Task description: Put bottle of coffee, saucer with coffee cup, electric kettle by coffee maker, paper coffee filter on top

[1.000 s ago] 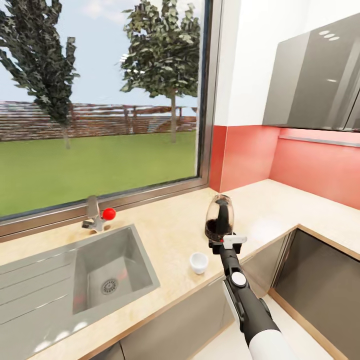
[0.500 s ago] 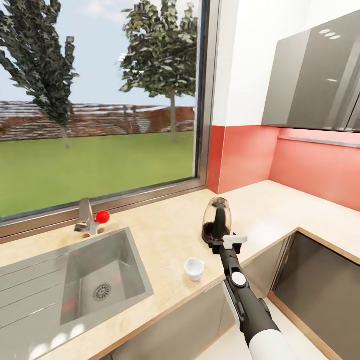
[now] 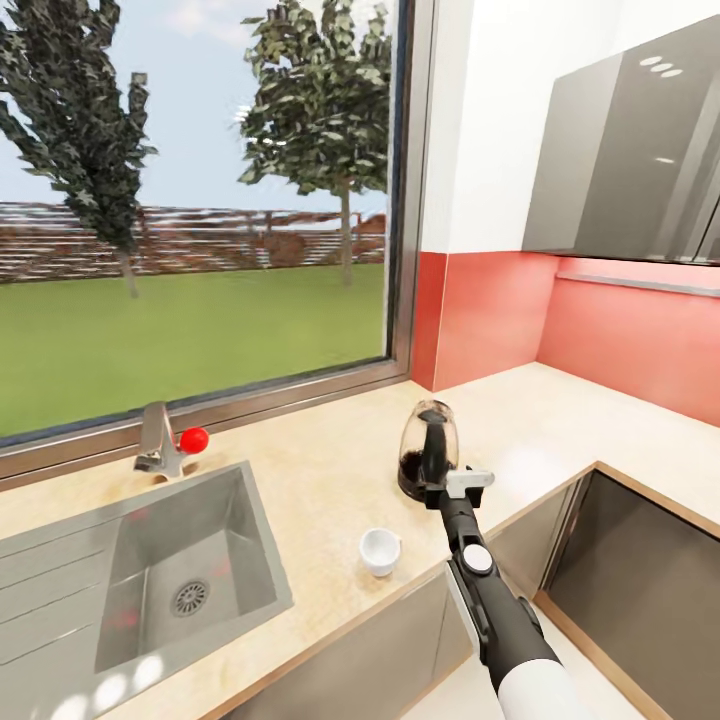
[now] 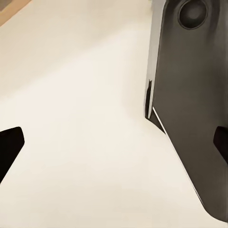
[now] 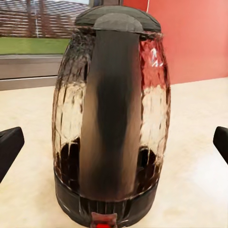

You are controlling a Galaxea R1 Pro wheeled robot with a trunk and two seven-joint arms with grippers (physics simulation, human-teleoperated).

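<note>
From left to right along the long light beige wood-grain countertop: the inset grey steel sink with its tap and red knob, then the small white rounded coffee cup near the front edge, then the rounded clear glass electric kettle with black base and black handle, upright, with red backsplash behind. The right gripper sits just on the near side of the kettle; in the right wrist view the kettle fills the space straight ahead, its vertical handle facing the camera, and the two dark fingertips stand spread wide at either edge, pinching nothing. So the grasp axis is vertical, handle-on, and the right arm is nearest. The cup stands beside the approach line, apart from the kettle. The left gripper's fingertips look spread too, probably over pale floor.
</note>
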